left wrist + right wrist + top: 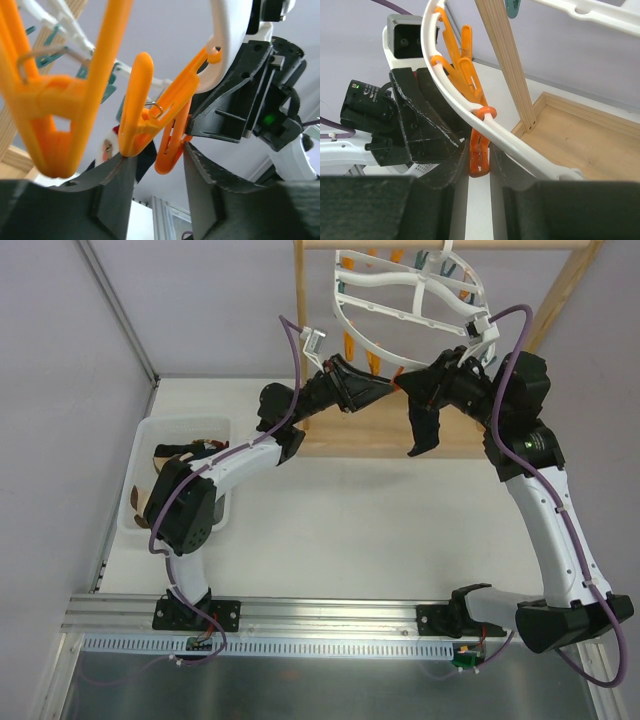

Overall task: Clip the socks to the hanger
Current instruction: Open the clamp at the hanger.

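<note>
While both arms arch up from the bottom of the overhead view and meet nose to nose at upper centre, the right gripper [479, 157] is pinched narrowly on the lower end of an orange peg [479, 142] hung from the white rim of the hanger [520, 145], which dangles tilted from the wooden stand [565, 285] at the top. The left gripper [155, 152] has its fingers partly apart either side of hanging pegs [150, 125]; whether they press cannot be told. A dark sock [425, 430] hangs just under the right gripper, with more socks [165, 455] in the white tub [190, 422] at mid left.
</note>
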